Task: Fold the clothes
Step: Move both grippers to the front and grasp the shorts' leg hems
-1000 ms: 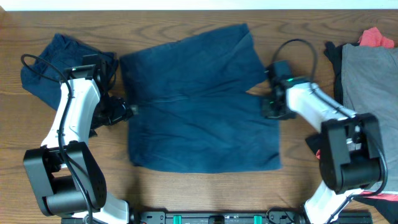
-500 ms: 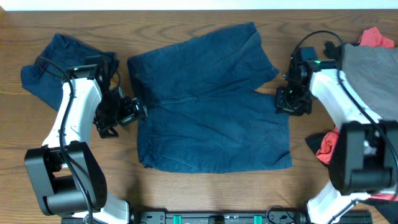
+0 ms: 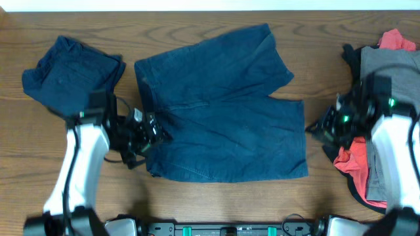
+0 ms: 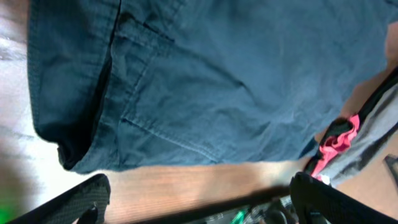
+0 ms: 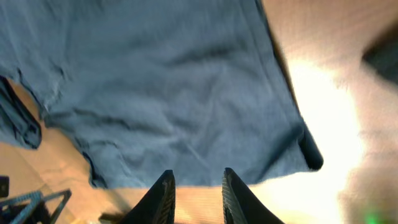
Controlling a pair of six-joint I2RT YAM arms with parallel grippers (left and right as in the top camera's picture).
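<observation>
- Left fingers (image 3: 152, 129): spread wide and empty, at the left edge of the dark navy-blue fabric shorts (image 3: 223, 111), low on that side. The left wrist view shows only cloth, the brown wooden table (image 3: 197, 19) and part of the robot's black base between them.
- Right fingers (image 3: 315, 128): parted, nothing held, just off the right edge of the shorts. As far as the overhead view shows, they are not touching the cloth.
- Shorts: spread flat in the centre of the frame, unfolded and slightly askew, with one leg reaching toward upper centre.
- Other clothes: a crumpled navy-blue garment (image 3: 65, 72) lies at upper left. A flat grey fabric garment (image 3: 387, 72) and a rumpled red cloth (image 3: 351, 156) lie at the right edge.
- Risk: the hem at the left edge looks doubled, so a pinch there may take only the top layer. The fold would then drag and bunch.
- Risk: unequal grasp points on a skewed garment would give a crooked fold.
- Risk: the right arm sits beside the red cloth. A swing inward could snag it and pull it onto the shorts.
</observation>
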